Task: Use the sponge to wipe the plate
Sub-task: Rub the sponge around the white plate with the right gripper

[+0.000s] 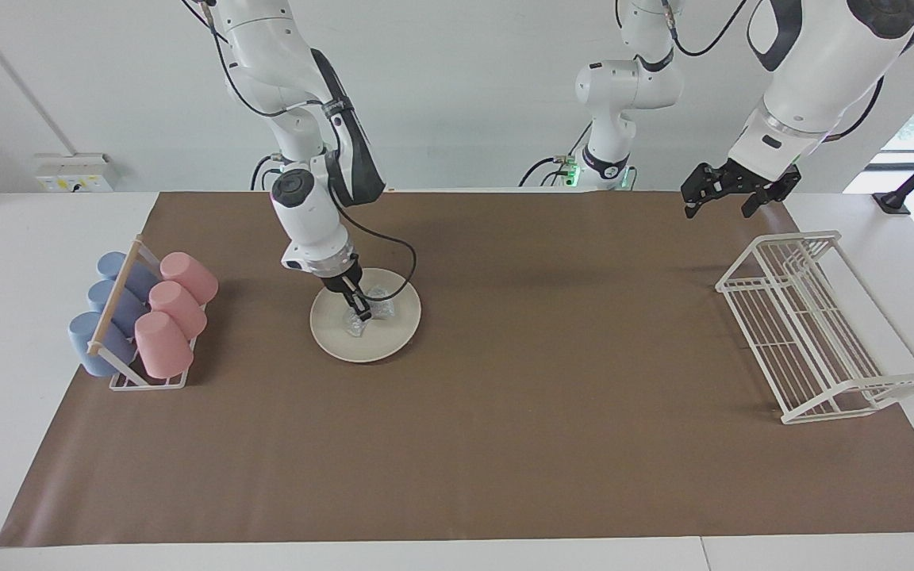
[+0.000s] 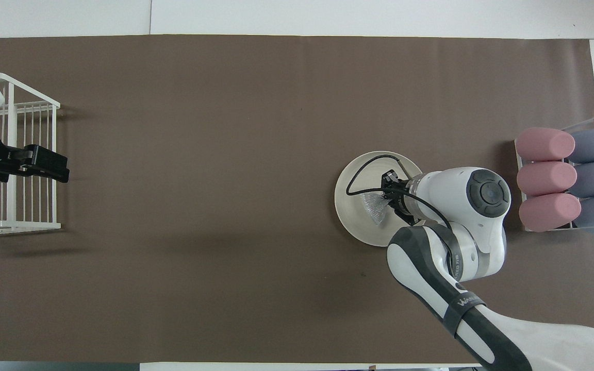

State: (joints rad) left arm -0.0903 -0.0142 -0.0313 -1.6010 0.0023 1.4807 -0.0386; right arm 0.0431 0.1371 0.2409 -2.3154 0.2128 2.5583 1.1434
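Facing view: right gripper (image 1: 357, 308) clamps sponge (image 1: 365, 316) down onto plate (image 1: 393, 337), pressing to scrub. Left gripper (image 1: 723, 193) waits spread wide above wire rack (image 1: 814, 333), out of the way.

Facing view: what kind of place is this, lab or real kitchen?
Likely a robotics lab staged as a dishwashing bench: brown paper sheet over a white table, a rack of pink and blue cups, an empty white wire dish rack, bare white wall.

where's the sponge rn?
On the plate, pinched in the shut right gripper, toward the right arm's end of the table beside the cup rack: sponge.
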